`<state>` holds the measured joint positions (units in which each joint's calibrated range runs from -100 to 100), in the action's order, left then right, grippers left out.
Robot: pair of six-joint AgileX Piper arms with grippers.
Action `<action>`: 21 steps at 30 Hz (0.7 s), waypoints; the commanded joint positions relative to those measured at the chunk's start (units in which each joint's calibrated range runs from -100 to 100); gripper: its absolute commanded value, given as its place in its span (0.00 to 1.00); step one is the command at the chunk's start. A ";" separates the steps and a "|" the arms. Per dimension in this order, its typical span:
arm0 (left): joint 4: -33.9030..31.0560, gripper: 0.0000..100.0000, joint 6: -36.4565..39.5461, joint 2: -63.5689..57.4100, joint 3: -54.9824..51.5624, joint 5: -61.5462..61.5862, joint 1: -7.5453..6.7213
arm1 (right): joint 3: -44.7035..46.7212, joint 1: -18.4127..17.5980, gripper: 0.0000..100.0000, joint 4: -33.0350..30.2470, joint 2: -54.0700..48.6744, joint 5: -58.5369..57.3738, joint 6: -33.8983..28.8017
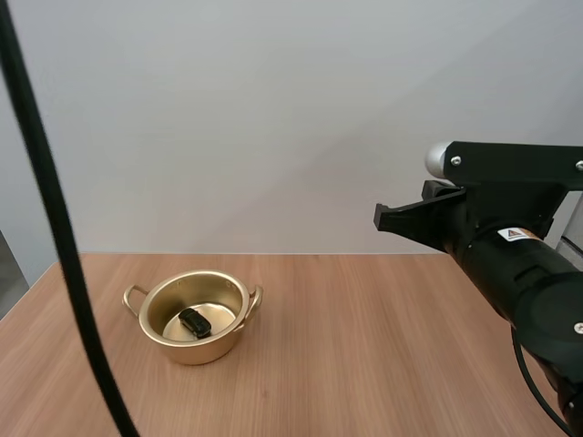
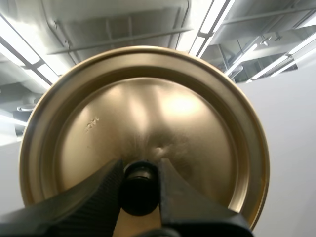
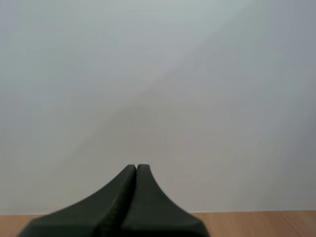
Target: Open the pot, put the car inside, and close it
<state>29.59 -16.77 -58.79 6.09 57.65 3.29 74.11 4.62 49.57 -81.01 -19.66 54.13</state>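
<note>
Left tool (image 2: 140,170) clamps lid (image 2: 148,108); pot (image 1: 206,350) open, car (image 1: 195,321) inside.

I count one pot (image 1: 196,351), one lid (image 2: 148,108), one car (image 1: 195,322), one worktop (image 1: 383,364), two pincers, left pincer (image 2: 140,168), right pincer (image 3: 136,170).

Light-brown wood-grain tabletop (image 1: 383,364) spans the foreground, with the grain running front to back. Its far edge meets a plain matte pale-grey wall (image 1: 273,109) along a straight horizontal line. The wall is uniform in tone, brightest high up and slightly dimmer toward the table line. Light is soft and diffuse, with low sheen on the wood. A narrow dark-grey strip (image 1: 5,273) sits beyond the table's left edge; identity unclear.
</note>
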 commanded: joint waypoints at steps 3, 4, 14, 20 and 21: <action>-0.04 0.00 0.02 -1.82 -8.64 -5.28 -0.05 | 1.35 -1.92 0.00 -9.90 -1.09 -0.90 -0.03; -0.04 0.00 0.02 -2.47 -10.67 -7.22 -0.05 | 1.84 -2.33 0.00 -9.59 -1.41 -0.90 -0.03; 2.26 0.00 -1.27 -8.12 -23.53 -11.16 -0.05 | 2.74 -3.94 0.00 -8.70 -9.09 -0.12 -0.03; 2.31 0.00 -2.14 -10.32 -26.03 -11.16 -0.05 | 2.74 -5.28 0.00 -8.70 -9.94 0.09 -0.03; 2.31 0.00 -2.14 -10.47 -26.03 -11.16 -0.05 | 2.74 -5.67 0.00 -8.70 -9.94 0.09 -0.03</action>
<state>31.85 -18.92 -69.16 -19.95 46.49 3.29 76.90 -0.71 40.80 -90.95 -19.56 54.13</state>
